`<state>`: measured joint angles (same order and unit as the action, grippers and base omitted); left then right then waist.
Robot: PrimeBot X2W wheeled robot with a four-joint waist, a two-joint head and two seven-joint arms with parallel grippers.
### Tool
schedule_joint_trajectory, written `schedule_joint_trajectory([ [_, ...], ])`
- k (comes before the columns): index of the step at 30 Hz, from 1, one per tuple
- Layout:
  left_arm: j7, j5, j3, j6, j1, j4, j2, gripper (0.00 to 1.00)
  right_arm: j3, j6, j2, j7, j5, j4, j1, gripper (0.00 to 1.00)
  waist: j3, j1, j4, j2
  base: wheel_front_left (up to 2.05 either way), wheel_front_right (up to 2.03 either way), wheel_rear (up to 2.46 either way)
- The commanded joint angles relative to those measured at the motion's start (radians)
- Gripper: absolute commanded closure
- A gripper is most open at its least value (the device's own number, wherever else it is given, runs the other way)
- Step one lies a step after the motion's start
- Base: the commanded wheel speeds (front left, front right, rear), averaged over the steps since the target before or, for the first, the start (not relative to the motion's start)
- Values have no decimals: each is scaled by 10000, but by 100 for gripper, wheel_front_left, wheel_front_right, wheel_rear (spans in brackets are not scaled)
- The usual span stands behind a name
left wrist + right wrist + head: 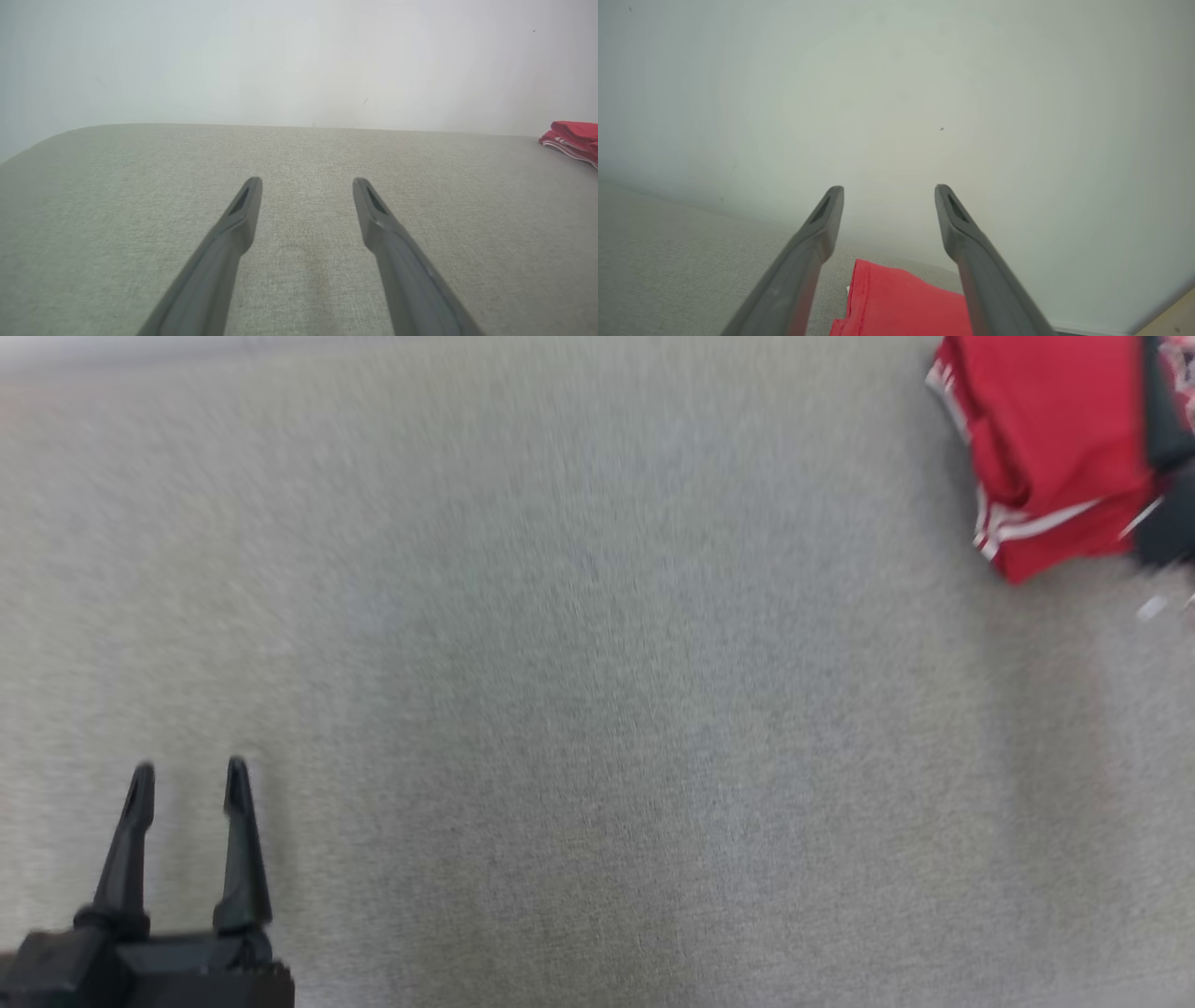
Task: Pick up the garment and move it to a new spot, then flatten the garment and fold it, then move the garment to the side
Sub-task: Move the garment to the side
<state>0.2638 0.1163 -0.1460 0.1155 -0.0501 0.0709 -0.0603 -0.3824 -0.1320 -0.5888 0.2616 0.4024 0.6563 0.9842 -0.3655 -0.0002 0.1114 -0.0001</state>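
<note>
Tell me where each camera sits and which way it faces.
Head view: on the head, looking down at the grey fabric surface; left gripper lower left, red garment upper right.
Left wrist view: on the left wrist, along its open fingers, across the surface to a pale wall.
Right wrist view: on the right wrist; right gripper open, garment beneath, facing the wall.
Shared: all three show the garment.

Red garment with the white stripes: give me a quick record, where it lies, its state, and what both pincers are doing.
garment: red fabric garment with white stripes, folded compactly
place: far right of the grey-beige woven surface
left pincer: open, empty, over bare surface
right pincer: open, empty, by the garment
</note>
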Motion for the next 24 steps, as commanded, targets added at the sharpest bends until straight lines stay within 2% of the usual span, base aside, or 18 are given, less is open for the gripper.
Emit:
schedule_joint_trajectory([
  [1,0,48,-58,-3,206,-50,33,0,90,30,86,32,-64,-111,-366,0,1238,2,-263,1,0,0,0],
  [11,2,165,4,-82,808,-580,77,0,1683,30,1716,24,-243,-2405,-4454,0,2399,2,-705,1,0,0,0],
  [20,2,295,177,-52,788,-1158,93,0,2811,30,3223,24,-517,-3748,-7719,0,2895,2,-972,1,0,0,0],
  [24,2,328,200,-40,939,-1398,98,0,2994,30,3775,26,-746,-4135,-8870,0,3143,2,-1045,1,0,0,0],
])
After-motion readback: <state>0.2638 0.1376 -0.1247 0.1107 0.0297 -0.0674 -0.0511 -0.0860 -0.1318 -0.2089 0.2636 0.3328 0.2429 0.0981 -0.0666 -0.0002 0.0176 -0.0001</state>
